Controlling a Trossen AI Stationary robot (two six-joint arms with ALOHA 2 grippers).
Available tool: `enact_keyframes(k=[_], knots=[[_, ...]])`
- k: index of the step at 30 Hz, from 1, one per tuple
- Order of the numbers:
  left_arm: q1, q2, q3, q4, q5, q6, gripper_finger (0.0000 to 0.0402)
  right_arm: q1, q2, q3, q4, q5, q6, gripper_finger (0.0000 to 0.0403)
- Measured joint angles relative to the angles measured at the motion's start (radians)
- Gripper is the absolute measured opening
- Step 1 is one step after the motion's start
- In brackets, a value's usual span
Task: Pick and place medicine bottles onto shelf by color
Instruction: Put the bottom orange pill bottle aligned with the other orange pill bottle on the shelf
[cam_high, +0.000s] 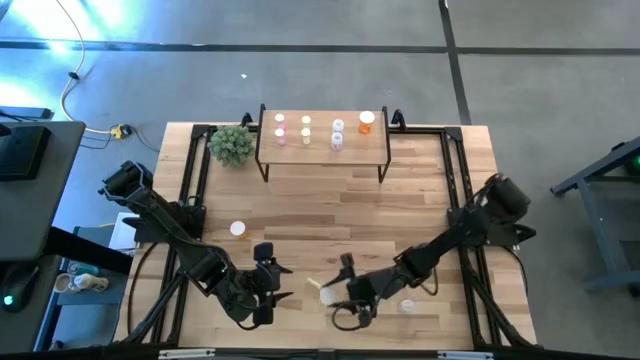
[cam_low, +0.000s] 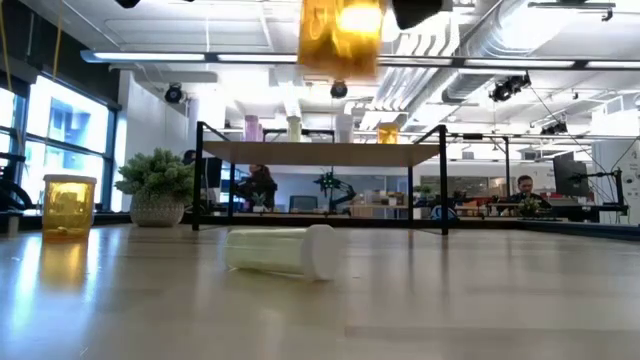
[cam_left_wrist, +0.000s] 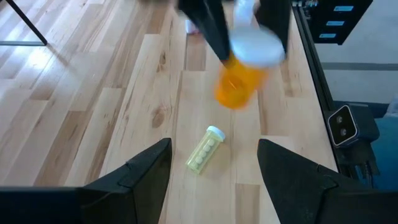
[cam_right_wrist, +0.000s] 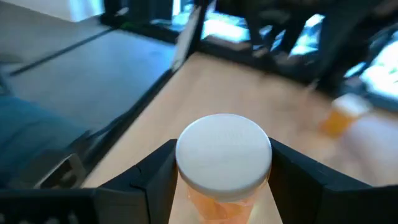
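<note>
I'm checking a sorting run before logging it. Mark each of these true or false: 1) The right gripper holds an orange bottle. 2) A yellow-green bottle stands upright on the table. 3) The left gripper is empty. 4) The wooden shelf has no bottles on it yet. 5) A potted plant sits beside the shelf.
1) True: the right gripper is shut on the orange white-capped bottle.
2) False: the yellow-green bottle lies on its side on the wooden table.
3) True: the left gripper is open, holding nothing.
4) False: the small light-wood shelf already carries several bottles.
5) True: the green potted plant stands beside the shelf.
</note>
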Motion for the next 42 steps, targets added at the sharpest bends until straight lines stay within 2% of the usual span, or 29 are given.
enact_keyframes(k=[7,11,14,17,22,24,29,33,37,42], knots=[[0.000,0.000,0.000,-0.001,0.000,0.000,0.0227,-0.020,-0.232,0.000,-0.084,0.205,-0.174,0.0205],[0.000,0.000,0.000,-0.001,0.000,0.000,0.0227,-0.049,-0.348,0.000,-0.086,0.360,-0.278,0.0205],[0.000,0.000,0.000,0.000,0.000,0.000,0.0227,-0.091,-0.424,0.000,-0.087,0.462,-0.346,0.0205],[0.000,0.000,0.000,0.000,0.000,0.000,0.0227,-0.153,-0.496,0.000,-0.089,0.506,-0.380,0.0205],[0.000,0.001,0.000,-0.001,0.000,0.000,0.0227,-0.311,-0.594,0.000,-0.091,0.544,-0.389,0.0205],[0.000,0.001,0.000,-0.001,0.000,0.000,0.0227,-0.392,-0.618,0.000,-0.104,0.554,-0.346,0.0205],[0.000,0.001,0.000,-0.001,0.000,0.000,0.0227,-0.584,-0.647,0.000,-0.229,0.539,-0.146,0.0205],[0.000,0.001,0.000,-0.002,0.000,0.001,0.0227,-0.703,-0.643,0.000,-0.376,0.450,0.023,0.0205],[0.000,0.001,0.000,-0.002,0.000,0.007,0.0227,-0.773,-0.640,0.000,-0.462,0.384,0.132,0.0205],[0.000,0.001,0.000,-0.002,0.000,0.007,0.0227,-0.789,-0.641,0.000,-0.500,0.352,0.178,0.0205]])
